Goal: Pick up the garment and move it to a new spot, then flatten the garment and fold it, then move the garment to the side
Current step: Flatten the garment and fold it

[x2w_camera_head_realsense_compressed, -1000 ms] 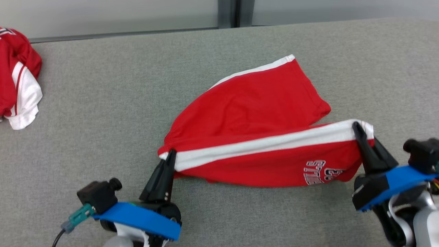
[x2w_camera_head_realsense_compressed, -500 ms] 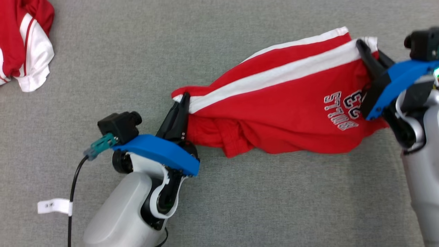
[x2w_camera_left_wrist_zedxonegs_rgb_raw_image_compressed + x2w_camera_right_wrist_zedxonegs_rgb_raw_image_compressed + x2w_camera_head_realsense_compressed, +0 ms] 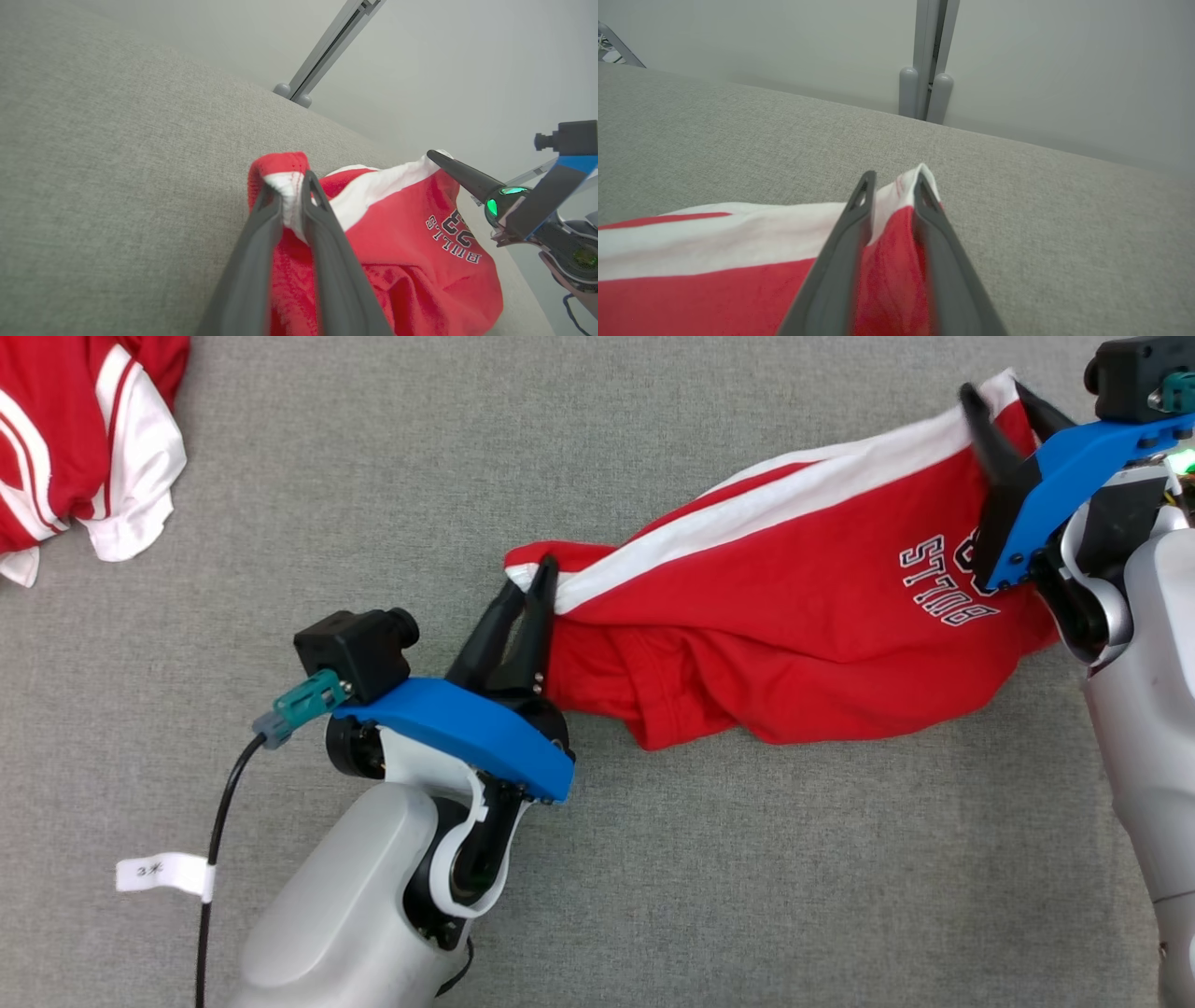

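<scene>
One spare shirt (image 3: 56,457) lies well apart on the surface (image 3: 373,448); since before, right gripper (image 3: 994,390) has opened around the garment (image 3: 794,616); left gripper (image 3: 530,577) loosened, hold unclear.

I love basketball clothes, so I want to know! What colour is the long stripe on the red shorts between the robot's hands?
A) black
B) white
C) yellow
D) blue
B: the stripe running along the red shorts from one end to the other is plainly white.
</scene>
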